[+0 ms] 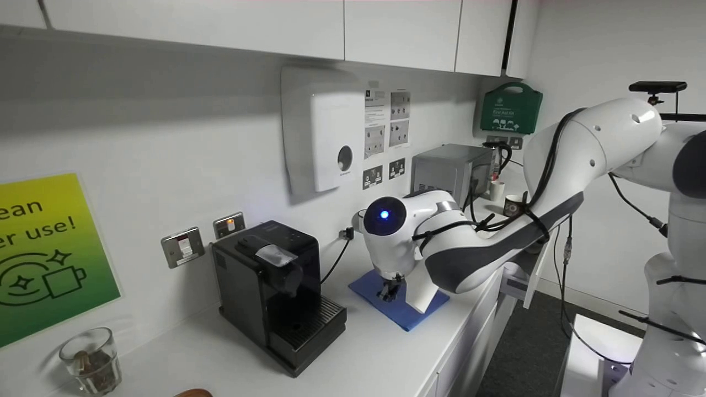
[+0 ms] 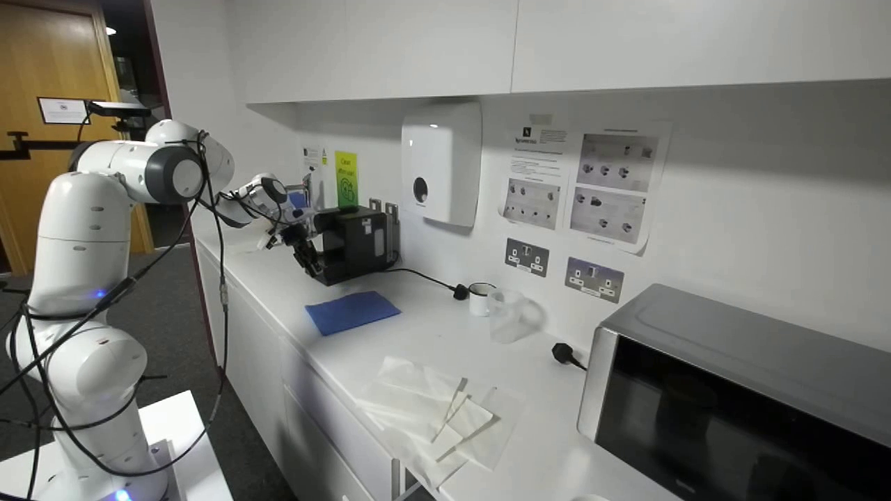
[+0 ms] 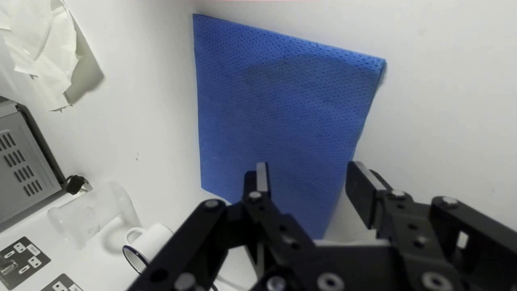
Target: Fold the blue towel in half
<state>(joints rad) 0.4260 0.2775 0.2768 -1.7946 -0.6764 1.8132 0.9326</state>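
The blue towel [image 3: 278,109] lies flat on the white counter and looks folded over. A rounded, thicker edge runs along its top in the wrist view, and layers show at its right corner. It also shows in both exterior views [image 1: 405,315] [image 2: 351,312]. My gripper [image 3: 307,173] is open with nothing between its fingers. In the wrist view the left finger is in front of the towel and the right finger is by its right edge. The gripper also shows in both exterior views [image 1: 389,292] [image 2: 310,261], above the counter. The gripper hides part of the towel's lower end in the wrist view.
A black coffee machine [image 1: 276,292] stands close to the gripper. A white mug [image 2: 480,299] and a clear plastic cup [image 2: 506,316] are by the wall. Crumpled white papers [image 2: 452,417] and a microwave [image 2: 738,390] are farther along the counter [image 2: 543,417].
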